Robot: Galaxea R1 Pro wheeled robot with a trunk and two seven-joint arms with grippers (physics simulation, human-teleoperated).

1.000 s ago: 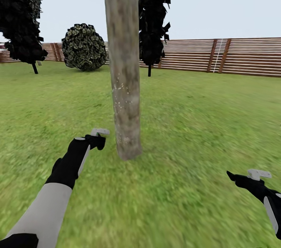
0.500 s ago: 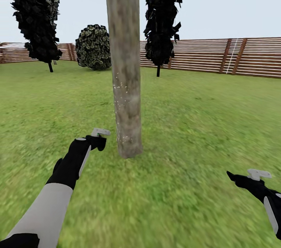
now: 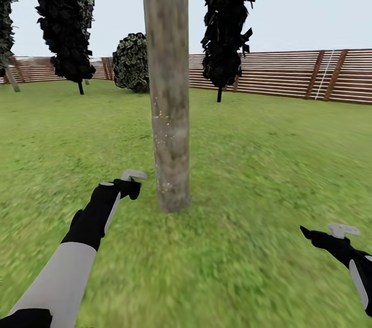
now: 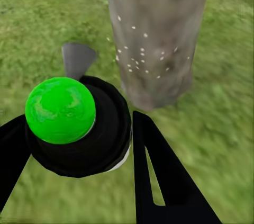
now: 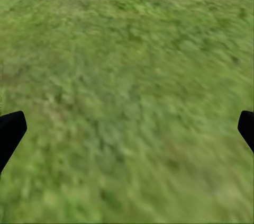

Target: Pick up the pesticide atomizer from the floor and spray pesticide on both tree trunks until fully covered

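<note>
Left end effector (image 3: 128,183): pinching the pesticide atomizer (image 4: 79,128); black bottle clamped between the black fingers (image 4: 164,176); green round cap facing the wrist camera; grey trigger head aimed at the trunk
Tree trunk (image 3: 168,85): upright on the grass floor (image 3: 258,173), just beside the held atomizer; pale specks scattered over its lower bark
Right end effector (image 3: 330,235): fingers spread wide; nothing between them; low over bare grass, well apart from the trunk
Background: brown slat fence (image 3: 289,72); dark thin-trunked trees (image 3: 227,18); round bush (image 3: 132,62)
</note>
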